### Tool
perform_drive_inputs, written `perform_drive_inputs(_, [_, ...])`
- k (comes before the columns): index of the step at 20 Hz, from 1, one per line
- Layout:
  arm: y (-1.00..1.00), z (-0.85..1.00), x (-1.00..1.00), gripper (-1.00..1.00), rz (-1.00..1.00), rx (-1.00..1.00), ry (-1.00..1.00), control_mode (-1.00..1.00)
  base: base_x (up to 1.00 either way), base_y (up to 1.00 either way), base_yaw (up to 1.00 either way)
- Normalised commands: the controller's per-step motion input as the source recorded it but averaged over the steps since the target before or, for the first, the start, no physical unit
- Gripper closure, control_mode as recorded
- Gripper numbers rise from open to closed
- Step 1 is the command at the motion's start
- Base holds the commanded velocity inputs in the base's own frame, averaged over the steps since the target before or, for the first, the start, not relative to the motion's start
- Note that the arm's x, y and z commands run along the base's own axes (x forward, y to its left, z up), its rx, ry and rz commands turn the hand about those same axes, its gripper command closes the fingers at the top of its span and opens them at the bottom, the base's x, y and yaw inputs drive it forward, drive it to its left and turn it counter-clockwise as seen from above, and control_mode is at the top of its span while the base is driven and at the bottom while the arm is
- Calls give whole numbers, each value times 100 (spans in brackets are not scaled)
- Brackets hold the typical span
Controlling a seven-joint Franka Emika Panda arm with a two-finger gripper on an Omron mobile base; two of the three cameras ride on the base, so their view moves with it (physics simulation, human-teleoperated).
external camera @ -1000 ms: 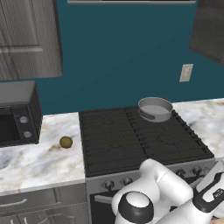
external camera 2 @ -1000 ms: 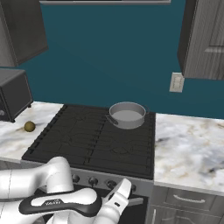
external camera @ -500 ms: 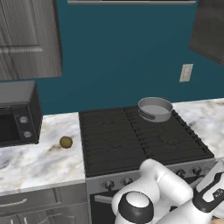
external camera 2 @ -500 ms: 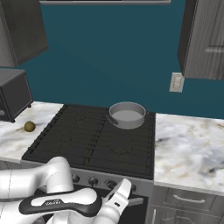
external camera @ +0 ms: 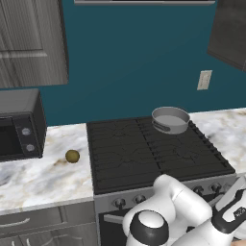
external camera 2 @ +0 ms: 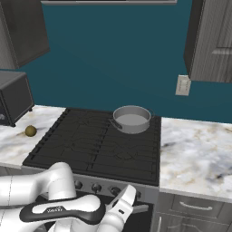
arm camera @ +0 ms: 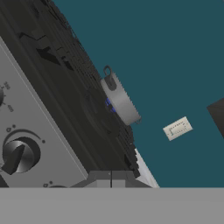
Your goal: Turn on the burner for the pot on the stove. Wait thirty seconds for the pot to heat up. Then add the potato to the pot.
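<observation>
You face a marble counter [external camera: 38,180] that runs along a teal wall, with the stove [external camera: 144,153] set into it and dark cabinets [external camera: 29,43] hanging above on both sides. The stove's black grates fill the middle of both base views, and its grey front panel carries a row of knobs [external camera 2: 96,187] along the bottom edge. Your arm [external camera 2: 59,199] is folded low in front of that panel, below the cooktop. A dark microwave [external camera: 19,125] stands on the counter at the left, well apart from the stove. The pot [external camera: 170,119] sits on the back right burner, upright, its pale inside holding nothing that you can see; in the hand view it appears side-on at a tilt, with a small blue flame [arm camera: 109,105] showing beneath it. The gripper [arm camera: 112,179] sits just in front of the panel with its fingers pressed together and nothing between them. One knob [arm camera: 18,155] shows close up at the left of the hand view. A pale wall outlet [external camera: 204,79] is fixed on the wall to the right of the pot. The potato [external camera: 72,156] lies on the counter between the microwave and the stove's left edge, touching neither.
</observation>
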Motion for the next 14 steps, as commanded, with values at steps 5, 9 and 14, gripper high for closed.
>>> perform_drive_inputs(5, [0, 0, 0, 100, 0, 0, 0, -100, 0, 0, 0])
perform_drive_inputs(9, [0, 0, 0, 100, 0, 0, 0, -100, 0, 0, 0])
perform_drive_inputs(14, [0, 0, 0, 100, 0, 0, 0, -100, 0, 0, 0])
